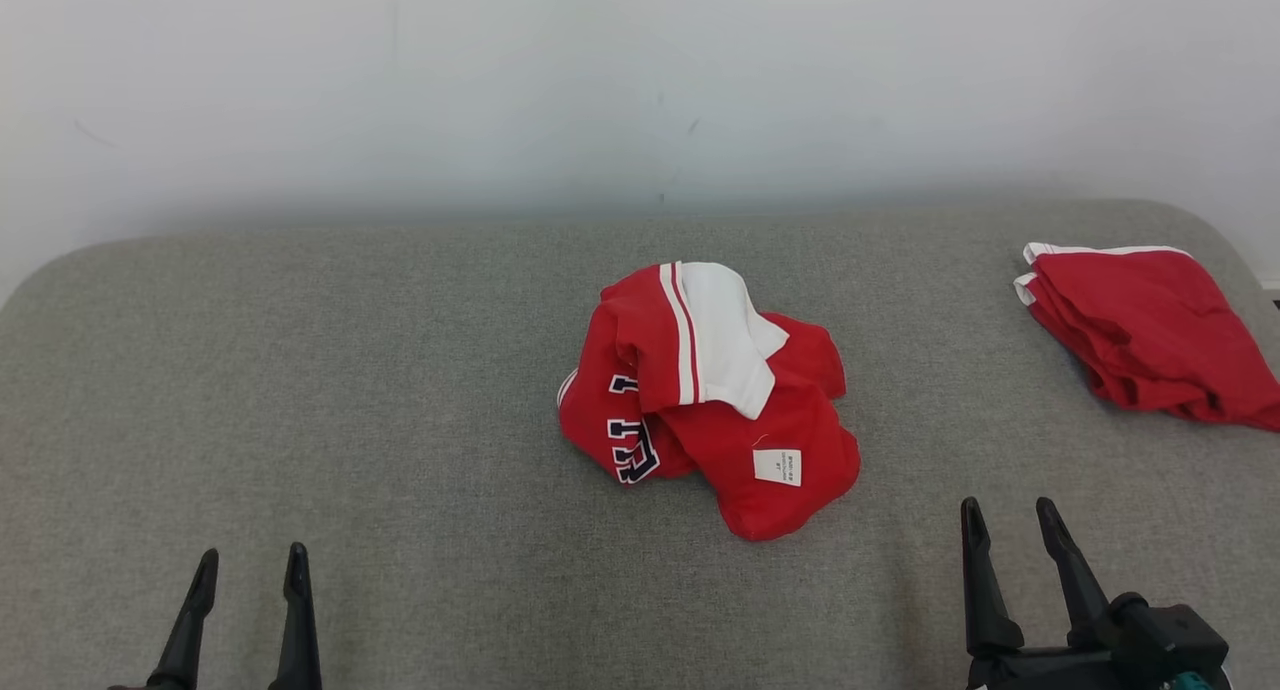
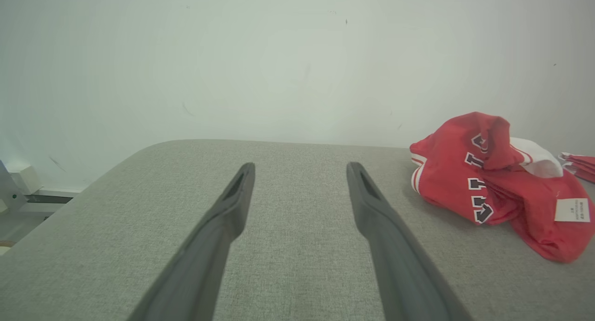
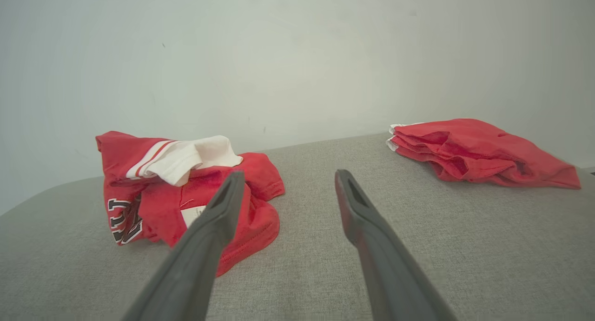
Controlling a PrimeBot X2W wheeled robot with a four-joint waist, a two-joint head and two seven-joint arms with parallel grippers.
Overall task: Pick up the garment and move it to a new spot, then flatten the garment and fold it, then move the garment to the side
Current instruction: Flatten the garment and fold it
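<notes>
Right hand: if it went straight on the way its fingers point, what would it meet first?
Probably neither garment. The right hand points into the gap between the crumpled red-and-white jersey and the folded red garment; ahead lies bare grey fabric surface, then the white wall; depth is unclear.

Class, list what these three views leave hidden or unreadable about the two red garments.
- Label print: too small, head view.
- Lettering on the crumpled garment: its own folds hide part, all views.
- Folded garment: right edge cuts it off, head view.
- Label, right wrist view: a finger of the right gripper covers part.
</notes>
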